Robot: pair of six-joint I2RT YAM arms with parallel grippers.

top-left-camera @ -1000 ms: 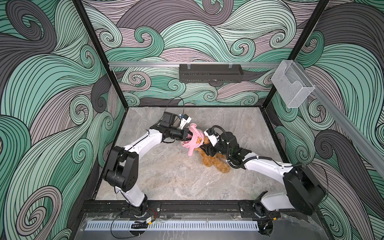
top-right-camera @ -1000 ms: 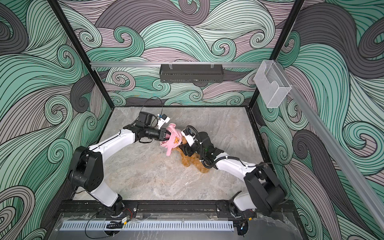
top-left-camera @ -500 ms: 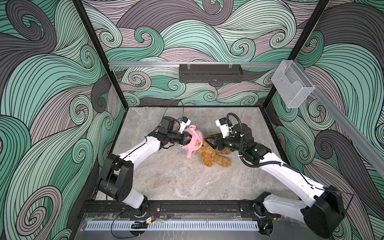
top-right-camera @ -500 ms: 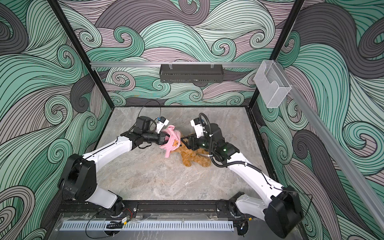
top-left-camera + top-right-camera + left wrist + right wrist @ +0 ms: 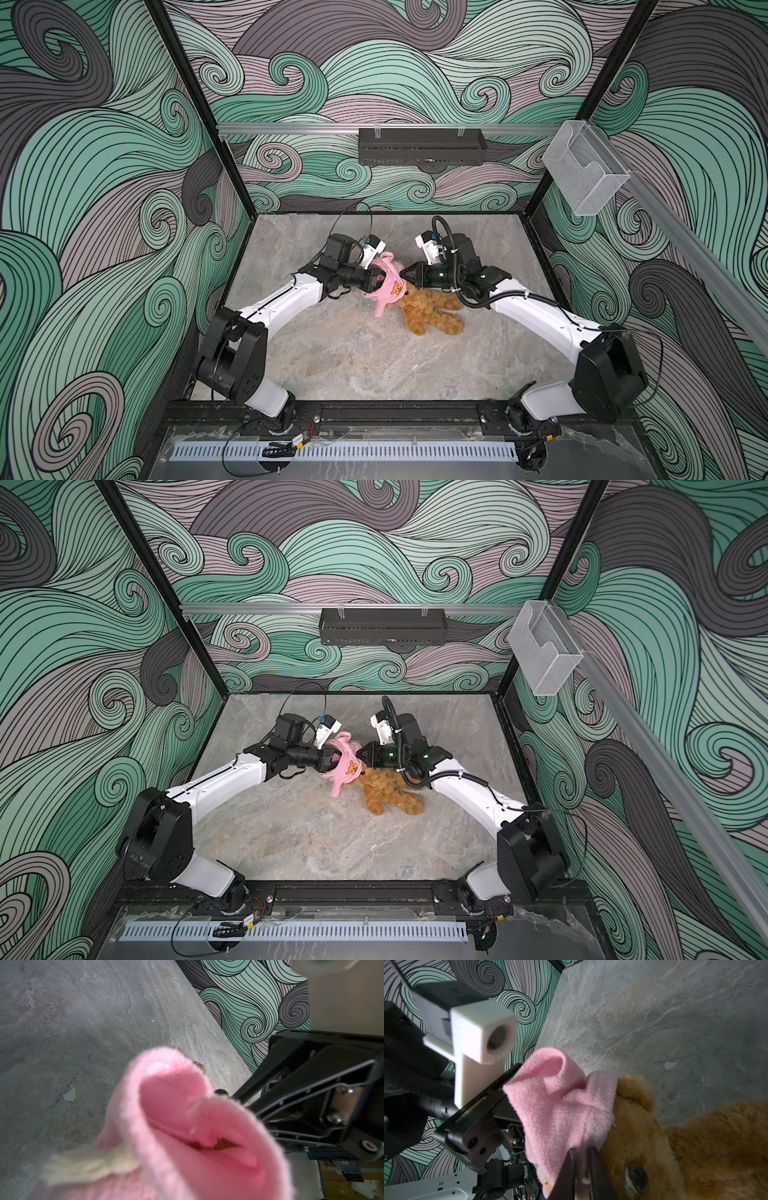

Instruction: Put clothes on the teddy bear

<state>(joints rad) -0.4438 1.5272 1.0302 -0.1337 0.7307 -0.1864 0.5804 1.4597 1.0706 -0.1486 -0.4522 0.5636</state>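
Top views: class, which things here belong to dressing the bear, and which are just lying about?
Job in hand: bear; pink garment at its head; left gripper and right gripper, both shut on the garment.
Lying about: black tray on the back rail; clear bin on the side rail.

In both top views the garment [image 5: 384, 286] covered most of the bear's [image 5: 432, 311] head, and the left gripper's [image 5: 375, 277] tips were buried in its folds. Where the right gripper [image 5: 404, 275] met the cloth could be made out there, at the garment's right edge. In the left wrist view the garment was a blurred pink mass cut off at the bottom edge, with only a brown sliver of bear showing through a slit. In the right wrist view the right gripper's fingers [image 5: 598, 1176] and the bear's body ran off the frame.
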